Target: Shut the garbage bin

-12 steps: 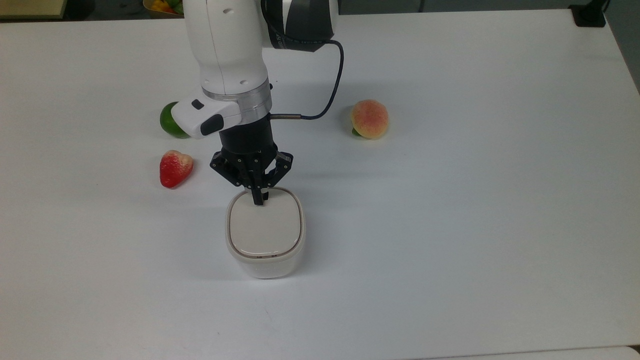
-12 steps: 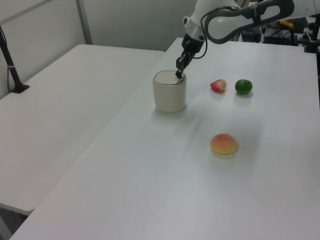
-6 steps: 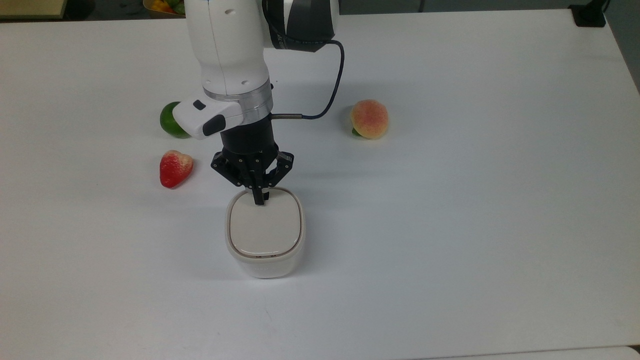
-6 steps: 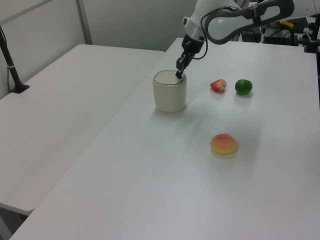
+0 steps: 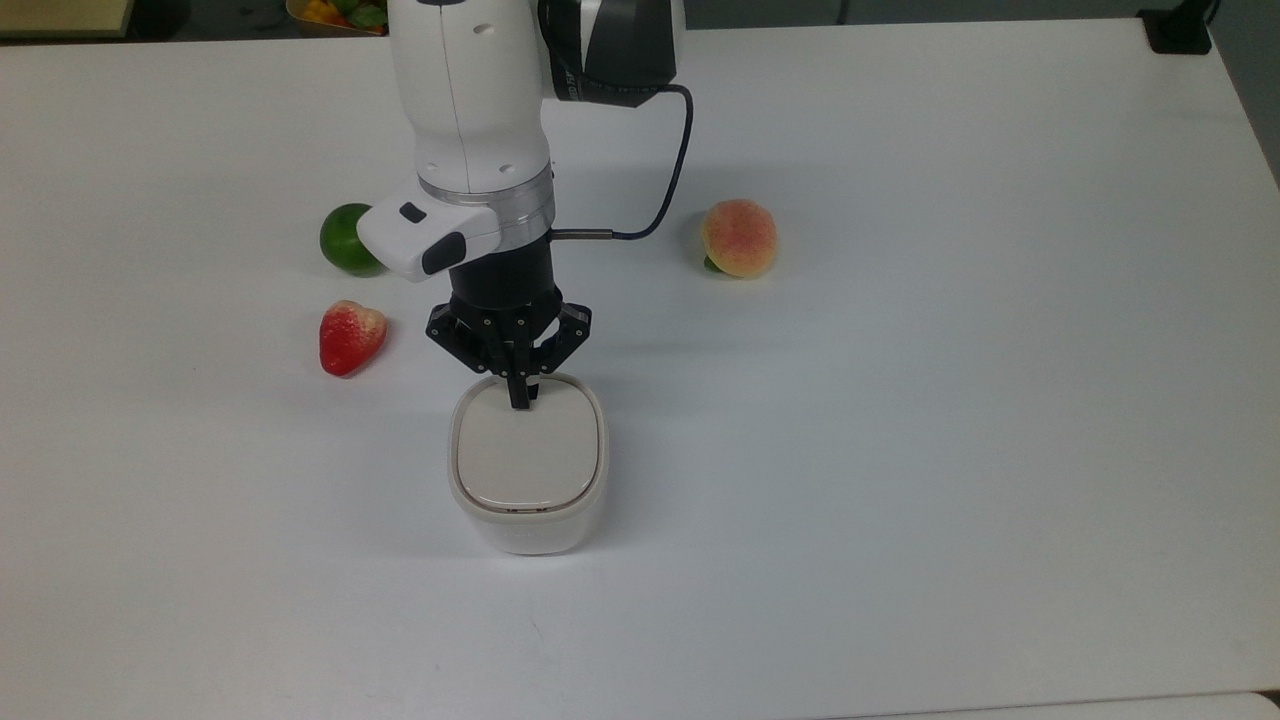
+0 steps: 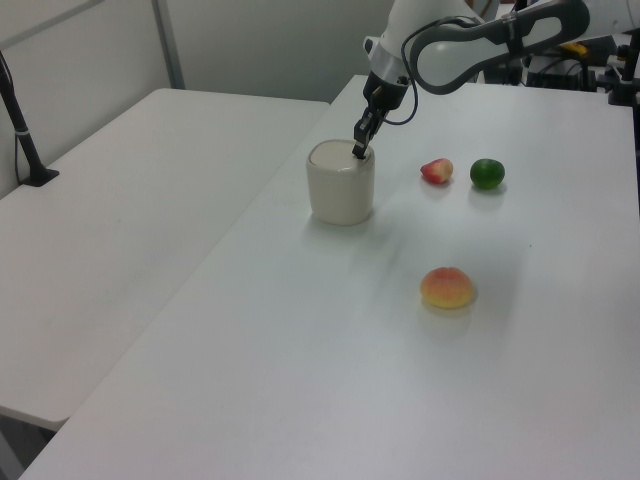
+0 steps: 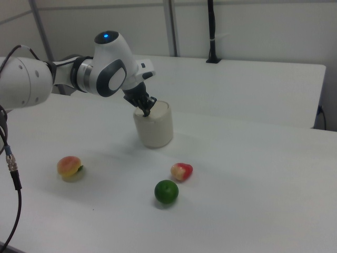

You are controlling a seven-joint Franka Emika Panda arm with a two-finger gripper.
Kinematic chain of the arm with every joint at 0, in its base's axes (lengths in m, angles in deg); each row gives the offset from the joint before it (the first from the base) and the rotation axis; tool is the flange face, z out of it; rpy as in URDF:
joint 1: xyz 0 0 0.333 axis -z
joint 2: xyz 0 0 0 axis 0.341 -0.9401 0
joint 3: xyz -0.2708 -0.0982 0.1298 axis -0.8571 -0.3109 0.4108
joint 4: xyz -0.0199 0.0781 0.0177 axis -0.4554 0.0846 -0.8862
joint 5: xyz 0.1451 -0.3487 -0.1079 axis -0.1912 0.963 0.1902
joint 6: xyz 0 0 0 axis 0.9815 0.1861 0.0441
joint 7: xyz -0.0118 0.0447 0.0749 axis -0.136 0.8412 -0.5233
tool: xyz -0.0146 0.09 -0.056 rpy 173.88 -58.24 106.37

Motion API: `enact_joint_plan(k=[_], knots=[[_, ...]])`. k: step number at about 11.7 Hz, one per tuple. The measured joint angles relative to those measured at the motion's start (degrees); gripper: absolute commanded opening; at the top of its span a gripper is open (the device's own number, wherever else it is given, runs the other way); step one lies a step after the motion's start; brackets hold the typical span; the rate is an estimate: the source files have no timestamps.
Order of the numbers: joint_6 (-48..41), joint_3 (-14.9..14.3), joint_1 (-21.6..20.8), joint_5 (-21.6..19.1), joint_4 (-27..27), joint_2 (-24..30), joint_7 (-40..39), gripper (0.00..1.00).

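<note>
Fingers were pinched together with nothing between them, their tips pressed on the beige lid near its far edge in the top view. The garbage bin stood upright on the white tabletop, near the middle, with the strawberry and the lime off to the top view's left and the peach well apart to the top view's right.

Change over the last second: none seen in the lid; the dark line round the lid's near rim was still there, and the lid sat as before inside the white rim. The arm had shifted slightly toward the top view's right, the bin a little toward the top view's left; the fingers stayed on about the same spot of the lid.

Left view: fingers at the top edge of the bin, lid flat. Right view agreed: bin closed on top, fingers touching it.

Judgement: lid appeared fully seated, so the closing step looked essentially done. Whether the latch had caught could not be told. Remaining, presumably, only to lift off without dragging the bin.
</note>
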Motion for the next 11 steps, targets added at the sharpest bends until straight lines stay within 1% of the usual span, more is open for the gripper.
enact_joint_plan(k=[4, 5, 6, 7, 8, 9, 10, 11], knots=[[-0.01, 0.03, 0.16, 0.0, 0.03, 0.23, 0.0, 0.0], [-0.01, 0.03, 0.36, 0.0, 0.05, 0.63, 0.0, 0.06], [-0.13, 0.04, 0.58, -0.01, 0.08, 1.51, 0.01, 0.22], [-2.03, 0.05, 0.87, -0.02, 0.08, 2.91, 0.03, 0.52], [-4.99, 0.06, 1.25, -0.05, 0.06, 4.68, 0.03, 0.68], [-7.35, 0.07, 1.59, -0.06, 0.06, 6.12, 0.04, 0.82], [-10.17, 0.07, 1.95, -0.07, 0.03, 7.79, 0.04, 1.0], [-14.67, 0.08, 2.62, -0.09, 0.04, 10.62, 0.04, 1.0]])
